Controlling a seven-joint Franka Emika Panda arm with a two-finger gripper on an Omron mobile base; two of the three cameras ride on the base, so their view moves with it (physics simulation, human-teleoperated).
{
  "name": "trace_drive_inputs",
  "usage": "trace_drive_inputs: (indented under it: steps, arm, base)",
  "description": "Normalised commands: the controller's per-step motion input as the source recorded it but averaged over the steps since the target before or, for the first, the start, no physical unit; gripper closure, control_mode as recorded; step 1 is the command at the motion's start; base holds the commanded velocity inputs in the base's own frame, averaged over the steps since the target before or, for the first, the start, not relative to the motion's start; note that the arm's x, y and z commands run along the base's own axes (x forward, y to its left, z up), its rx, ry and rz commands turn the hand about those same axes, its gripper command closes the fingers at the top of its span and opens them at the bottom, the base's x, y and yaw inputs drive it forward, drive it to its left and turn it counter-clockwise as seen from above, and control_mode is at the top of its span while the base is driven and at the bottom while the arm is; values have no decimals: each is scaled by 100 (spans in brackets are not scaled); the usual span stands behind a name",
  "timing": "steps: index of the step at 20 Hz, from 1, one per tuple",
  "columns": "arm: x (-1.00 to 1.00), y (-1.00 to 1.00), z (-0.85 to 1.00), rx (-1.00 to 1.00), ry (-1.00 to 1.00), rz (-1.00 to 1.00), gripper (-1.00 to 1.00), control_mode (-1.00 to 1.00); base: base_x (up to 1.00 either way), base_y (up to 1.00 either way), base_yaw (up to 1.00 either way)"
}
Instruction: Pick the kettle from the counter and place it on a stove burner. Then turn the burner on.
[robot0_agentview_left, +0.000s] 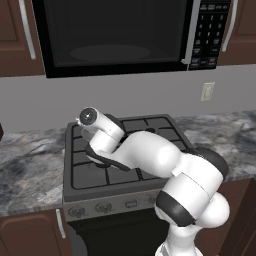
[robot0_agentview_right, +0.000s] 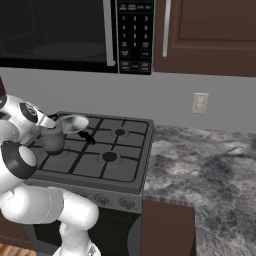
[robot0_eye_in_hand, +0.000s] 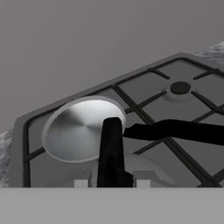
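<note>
The kettle (robot0_agentview_right: 54, 138) stands on the stove's left grate, just near of the silver pan (robot0_agentview_right: 73, 122), so placing looks nearly done. The pincer (robot0_eye_in_hand: 109, 181) straddles the kettle's black handle (robot0_eye_in_hand: 111, 148), jaws narrow; whether they grip I cannot tell. Next: release, lift clear, reach a front knob (robot0_agentview_right: 101, 200).

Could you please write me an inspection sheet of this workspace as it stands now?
Surface: counter, grey marbled stone, flanks the stove.
Job's things: kettle upright on the stove's left grates, in front of the pan; burner beneath hidden; no flame seen.
Clutter: pan, silver, rear left, its black handle lying across the grates.
Grippers: gripper over the kettle's handle, jaws slightly open, astride it.
Cables: nothing seen.
Surroundings: microwave above, wall outlet, brown cabinets, stove knobs.
</note>
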Motion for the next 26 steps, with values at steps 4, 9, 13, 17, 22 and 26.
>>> trace_drive_inputs:
  steps: [4, 9, 13, 17, 22, 26]
  arm:
    - [0, 0, -5, 0, -3, 0, -100, -100]
    - [0, 0, -1, 0, -3, 0, -100, -100]
    - [0, 0, 0, 0, -3, 0, -100, -100]
    - [0, 0, 0, 0, -1, 0, -100, -100]
    - [0, 0, 0, 0, 0, 0, -100, -100]
    - [0, 0, 3, 0, 0, 0, -100, -100]
  base:
    - [0, 0, 0]
    - [0, 0, 0]
    - [0, 0, 0]
    - [0, 0, 0]
    - [0, 0, 0]
    - [0, 0, 0]
